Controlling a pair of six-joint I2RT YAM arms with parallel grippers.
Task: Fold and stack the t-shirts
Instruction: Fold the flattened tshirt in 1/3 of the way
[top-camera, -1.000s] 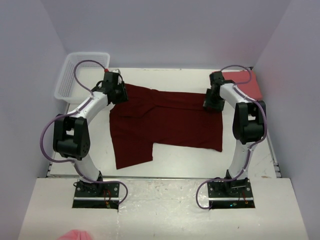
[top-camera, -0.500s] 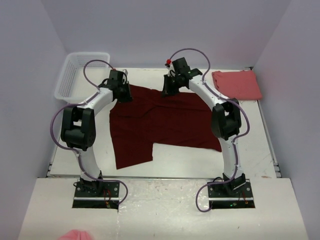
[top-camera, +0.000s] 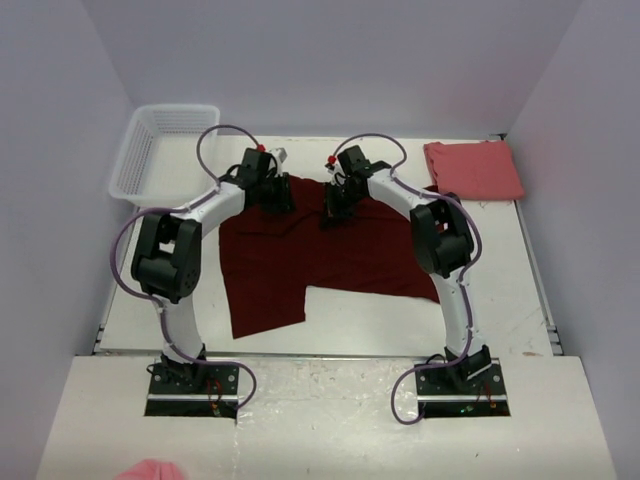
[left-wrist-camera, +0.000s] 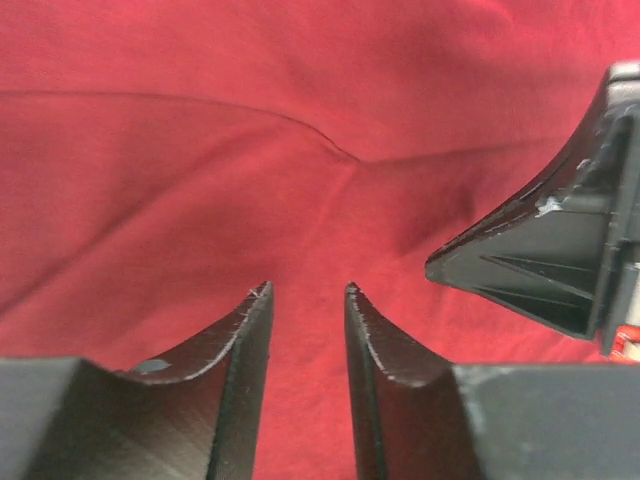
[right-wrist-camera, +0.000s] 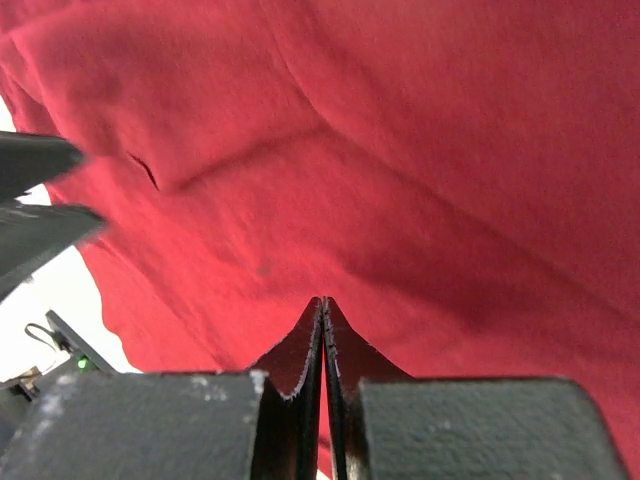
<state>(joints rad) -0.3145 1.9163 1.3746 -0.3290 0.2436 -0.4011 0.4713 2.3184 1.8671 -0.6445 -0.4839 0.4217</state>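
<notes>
The white mesh basket (top-camera: 160, 148) sits well to the left of the left gripper (left-wrist-camera: 306, 300), at the far left corner of the table (top-camera: 400, 325). The left gripper's fingers are set narrowly apart with nothing between them, tips over the dark maroon t-shirt (top-camera: 340, 250), which lies spread beneath both grippers. The right gripper (right-wrist-camera: 323, 312) is just beside the left gripper, to its right, with fingers pressed together; whether cloth is pinched cannot be determined. The salmon pink t-shirt (top-camera: 475, 170) lies folded, well to the right of the right gripper.
</notes>
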